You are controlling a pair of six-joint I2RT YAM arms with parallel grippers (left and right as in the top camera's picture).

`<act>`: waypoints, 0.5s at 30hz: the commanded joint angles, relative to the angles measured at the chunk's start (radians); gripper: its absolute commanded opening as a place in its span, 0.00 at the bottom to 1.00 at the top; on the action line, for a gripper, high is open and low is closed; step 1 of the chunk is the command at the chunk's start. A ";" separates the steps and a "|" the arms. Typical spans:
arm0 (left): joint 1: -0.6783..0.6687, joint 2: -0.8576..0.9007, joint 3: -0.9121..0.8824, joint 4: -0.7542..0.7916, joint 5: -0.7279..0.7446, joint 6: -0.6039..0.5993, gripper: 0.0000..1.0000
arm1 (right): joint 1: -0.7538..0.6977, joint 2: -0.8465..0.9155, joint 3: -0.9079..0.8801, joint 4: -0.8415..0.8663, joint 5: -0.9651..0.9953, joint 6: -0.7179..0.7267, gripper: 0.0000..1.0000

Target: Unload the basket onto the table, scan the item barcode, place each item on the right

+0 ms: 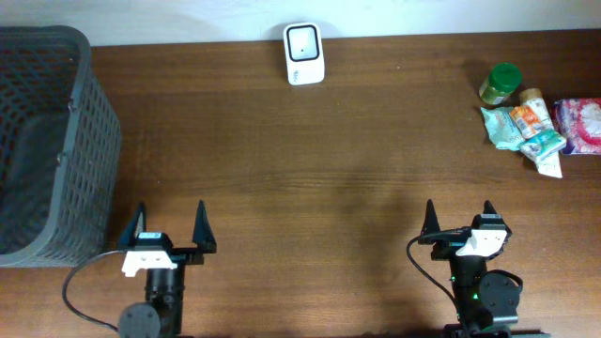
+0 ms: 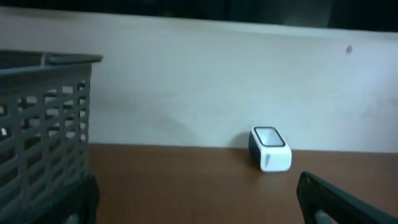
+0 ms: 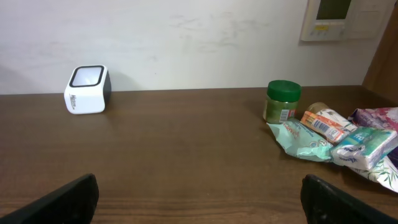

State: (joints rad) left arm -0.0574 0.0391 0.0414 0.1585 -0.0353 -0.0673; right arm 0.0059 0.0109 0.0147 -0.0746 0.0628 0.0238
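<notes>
A white barcode scanner point(image 1: 304, 53) point(image 2: 270, 149) point(image 3: 86, 89) stands at the back middle of the table, against the wall. The items lie in a cluster at the back right: a green-lidded jar point(image 1: 500, 84) point(image 3: 282, 101), a small orange bottle point(image 1: 531, 111) point(image 3: 326, 122), teal packets point(image 1: 526, 139) point(image 3: 311, 142) and a pink packet point(image 1: 582, 124). My left gripper point(image 1: 170, 225) point(image 2: 198, 202) is open and empty near the front left. At the front right my right gripper point(image 1: 458, 218) point(image 3: 199, 198) is open and empty too, well short of the items.
A dark grey mesh basket point(image 1: 42, 141) point(image 2: 40, 130) fills the left side of the table, just beyond my left gripper. The brown wooden table point(image 1: 310, 178) ends at a white wall behind.
</notes>
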 commanded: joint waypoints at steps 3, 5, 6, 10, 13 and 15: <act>0.006 -0.034 -0.032 0.032 0.066 0.177 0.99 | -0.006 -0.008 -0.009 -0.003 0.001 0.008 0.99; 0.006 -0.034 -0.032 -0.007 0.065 0.178 0.99 | -0.006 -0.008 -0.009 -0.003 0.001 0.008 0.99; 0.006 -0.034 -0.032 -0.051 0.065 0.178 0.99 | -0.006 -0.008 -0.009 -0.003 0.001 0.008 0.99; 0.006 -0.034 -0.032 -0.146 0.054 0.178 0.99 | -0.006 -0.008 -0.009 -0.003 0.001 0.008 0.98; 0.006 -0.034 -0.032 -0.198 0.043 0.177 0.99 | -0.006 -0.008 -0.009 -0.003 0.001 0.008 0.99; 0.006 -0.034 -0.032 -0.243 0.032 0.174 0.99 | -0.006 -0.008 -0.009 -0.003 0.001 0.008 0.99</act>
State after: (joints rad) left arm -0.0574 0.0120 0.0158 -0.0528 0.0109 0.0906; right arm 0.0059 0.0109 0.0147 -0.0742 0.0628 0.0242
